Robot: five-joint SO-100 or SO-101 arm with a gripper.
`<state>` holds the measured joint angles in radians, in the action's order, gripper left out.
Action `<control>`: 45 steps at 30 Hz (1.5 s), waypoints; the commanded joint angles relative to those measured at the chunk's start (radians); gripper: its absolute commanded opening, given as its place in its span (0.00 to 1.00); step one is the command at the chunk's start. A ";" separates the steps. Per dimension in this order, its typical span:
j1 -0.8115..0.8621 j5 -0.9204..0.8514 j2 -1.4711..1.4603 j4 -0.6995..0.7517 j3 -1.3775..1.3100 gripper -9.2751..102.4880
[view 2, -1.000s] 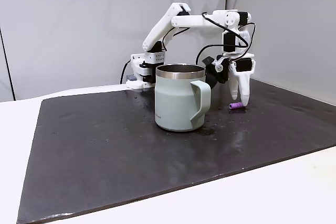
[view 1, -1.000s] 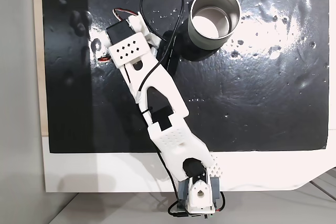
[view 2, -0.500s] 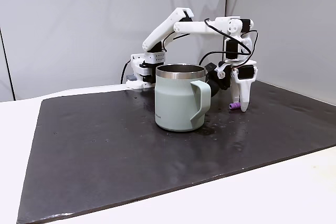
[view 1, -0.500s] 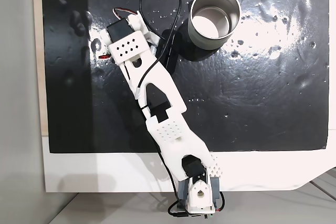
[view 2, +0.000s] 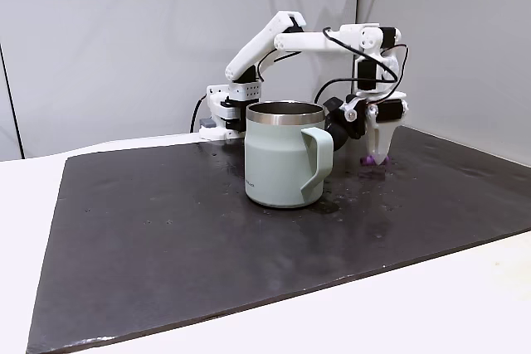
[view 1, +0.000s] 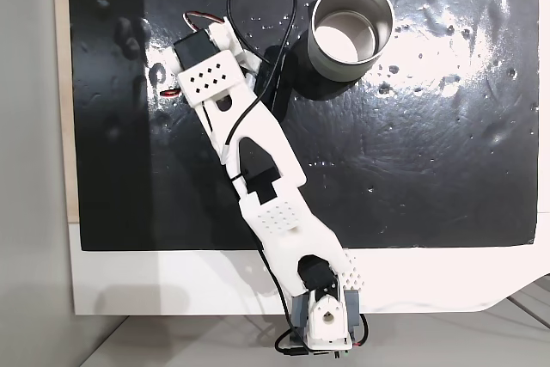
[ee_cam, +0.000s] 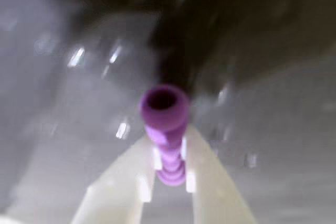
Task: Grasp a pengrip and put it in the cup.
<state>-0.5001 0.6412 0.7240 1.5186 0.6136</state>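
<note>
Gripper: in the wrist view the two pale cream fingers of the gripper (ee_cam: 169,174) rise from the bottom edge toward the frame's centre, clamped on the pengrip from both sides.
Pengrip: a small light-purple ribbed rubbery tube (ee_cam: 164,129), held end-on at the middle of the wrist view, its open round mouth facing the camera and its ribbed lower part pinched between the fingertips.
Pengrip, side camera: in a fixed view it is a purple speck (view 2: 367,157) at the tips of the fingers, right of centre, low over the mat; whether it touches the mat cannot be told.
Gripper, side camera: the white gripper (view 2: 375,155) points straight down, to the right of the cup and well apart from it.
Mat: a glossy black textured sheet (view 2: 182,230) covering most of the lower half of that view, blurred behind the pengrip in the wrist view.
Cup: a round pale grey-green metal mug with a silvery rim and a loop handle (view 2: 286,155) stands upright at the centre of the side view; in a fixed view from above it sits at the upper right (view 1: 351,32), handle toward the top edge, pale inside showing.
Arm: a white jointed arm (view 1: 258,169) runs from its base at the bottom centre of the view from above up to the upper left, covering the gripper there.
Cable: a thin black wire (view 1: 288,6) loops near the cup in the upper middle.
</note>
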 commanded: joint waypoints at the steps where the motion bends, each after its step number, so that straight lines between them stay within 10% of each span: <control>1: 0.006 -0.049 0.195 0.002 -0.006 0.08; 45: 0.577 -0.348 0.465 0.155 -0.239 0.08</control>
<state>0.0614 0.3129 1.1827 1.6628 0.4403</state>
